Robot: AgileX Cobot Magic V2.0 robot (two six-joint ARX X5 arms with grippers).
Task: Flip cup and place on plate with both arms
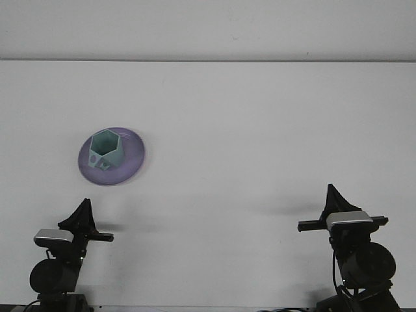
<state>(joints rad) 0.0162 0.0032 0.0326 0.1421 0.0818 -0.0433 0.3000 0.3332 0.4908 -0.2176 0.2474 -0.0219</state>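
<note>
- Cup point(106, 150): teal green, 6-sided with a hexagonal rim; stands upright, mouth open upward; sits on the plate, slightly left of its centre
- Plate point(133, 158): round, purple, shallow; lies flat on the white table, on the left side

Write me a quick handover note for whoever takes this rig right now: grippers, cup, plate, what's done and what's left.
Left gripper: low at the near left edge, holding nothing.
Right gripper: raised at the near right, holding nothing.
Teal hexagonal cup: sits opening-up on the purple plate, left side of the white table.
Done: cup looks flipped and placed.
Left: apparently nothing but confirming the placement; both arms are clear of the plate.
</note>
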